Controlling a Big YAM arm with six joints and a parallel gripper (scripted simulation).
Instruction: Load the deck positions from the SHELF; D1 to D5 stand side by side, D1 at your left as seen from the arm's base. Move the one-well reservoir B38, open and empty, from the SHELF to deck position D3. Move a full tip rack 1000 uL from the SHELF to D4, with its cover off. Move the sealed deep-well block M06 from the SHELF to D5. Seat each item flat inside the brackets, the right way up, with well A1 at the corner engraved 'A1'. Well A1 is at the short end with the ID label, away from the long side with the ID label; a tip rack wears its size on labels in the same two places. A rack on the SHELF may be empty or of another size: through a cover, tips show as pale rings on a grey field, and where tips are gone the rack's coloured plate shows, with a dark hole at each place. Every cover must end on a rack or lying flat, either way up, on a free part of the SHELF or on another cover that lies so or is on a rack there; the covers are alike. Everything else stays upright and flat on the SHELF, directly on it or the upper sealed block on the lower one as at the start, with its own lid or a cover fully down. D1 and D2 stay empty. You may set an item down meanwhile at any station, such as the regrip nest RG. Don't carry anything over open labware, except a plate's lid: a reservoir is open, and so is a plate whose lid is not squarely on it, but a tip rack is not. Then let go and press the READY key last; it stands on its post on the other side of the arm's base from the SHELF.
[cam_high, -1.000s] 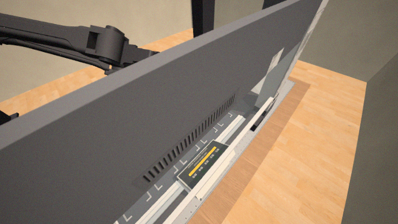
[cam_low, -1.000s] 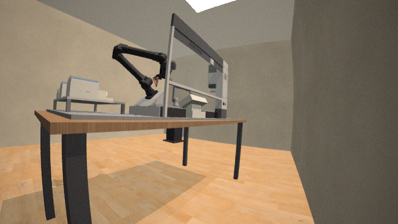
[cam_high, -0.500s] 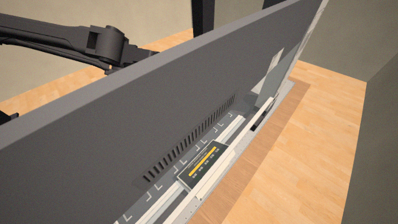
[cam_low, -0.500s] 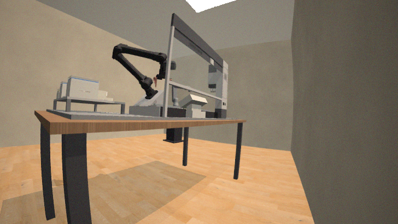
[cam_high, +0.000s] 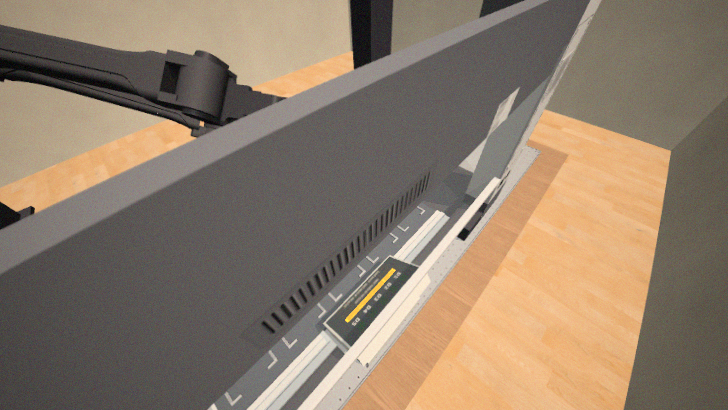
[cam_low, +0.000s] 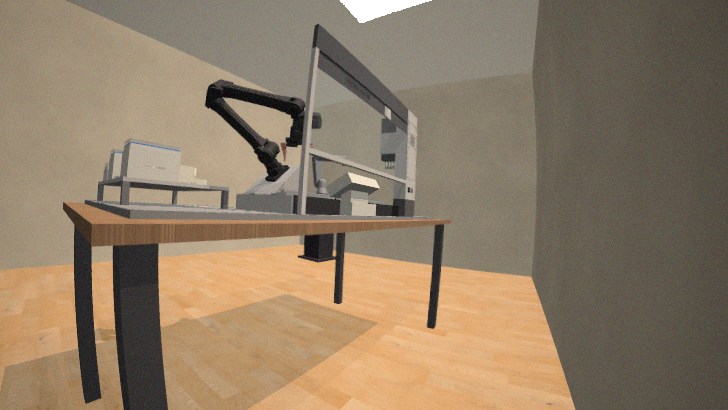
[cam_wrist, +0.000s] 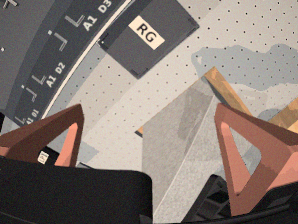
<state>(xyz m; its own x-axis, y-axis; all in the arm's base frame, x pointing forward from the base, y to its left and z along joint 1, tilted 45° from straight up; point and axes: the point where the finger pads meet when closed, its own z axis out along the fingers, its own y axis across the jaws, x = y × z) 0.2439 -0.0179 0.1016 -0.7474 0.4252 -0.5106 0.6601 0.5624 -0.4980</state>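
Note:
My gripper (cam_wrist: 149, 110) (cam_low: 283, 151) is open and empty, its two reddish-brown fingers spread wide. It hangs high over the pale dotted base plate (cam_wrist: 226, 23), near the dark regrip nest RG (cam_wrist: 166, 46), which is empty. The dark deck strip (cam_wrist: 40, 23) curves along the upper left of the wrist view, with white brackets and the labels A1 D3 (cam_wrist: 96, 15) and A1 D2 (cam_wrist: 47, 78); the positions that show are bare. The SHELF (cam_low: 168, 184) stands at the far left of the table and carries several pale boxes (cam_low: 151, 161); I cannot tell them apart from here.
A large grey panel (cam_high: 254, 203) of the enclosure blocks most of the top view; the deck's white brackets (cam_high: 300, 333) and a dark display (cam_high: 369, 303) show below it. The enclosure frame post (cam_low: 307, 127) stands close beside the arm (cam_low: 244, 127).

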